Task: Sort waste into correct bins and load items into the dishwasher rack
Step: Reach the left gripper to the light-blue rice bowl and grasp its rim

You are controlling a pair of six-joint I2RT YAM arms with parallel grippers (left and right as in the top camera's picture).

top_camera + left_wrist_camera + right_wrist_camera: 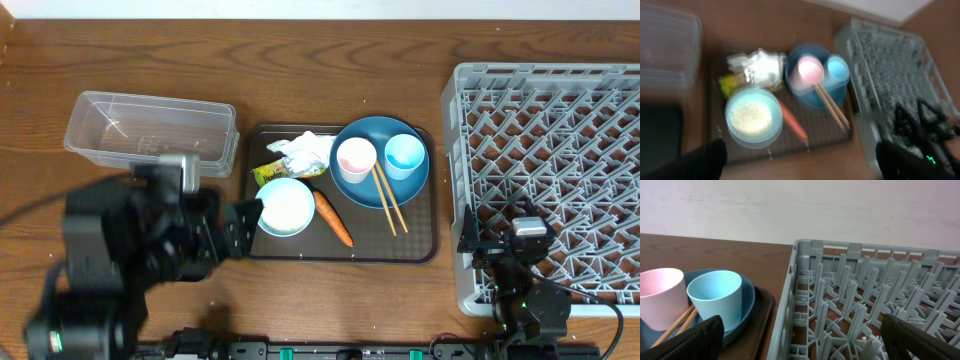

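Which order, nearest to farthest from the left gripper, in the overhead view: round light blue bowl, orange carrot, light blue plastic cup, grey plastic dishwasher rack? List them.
From the left gripper:
1. the light blue bowl, right beside the fingertips
2. the orange carrot, just past the bowl
3. the light blue cup, on the blue plate
4. the grey rack, far right

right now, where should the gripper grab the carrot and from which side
Grip the carrot across its middle, straight down from above. It lies flat and diagonal on the brown tray, the light blue bowl close beside its thick end, so pinch crosswise to its length.
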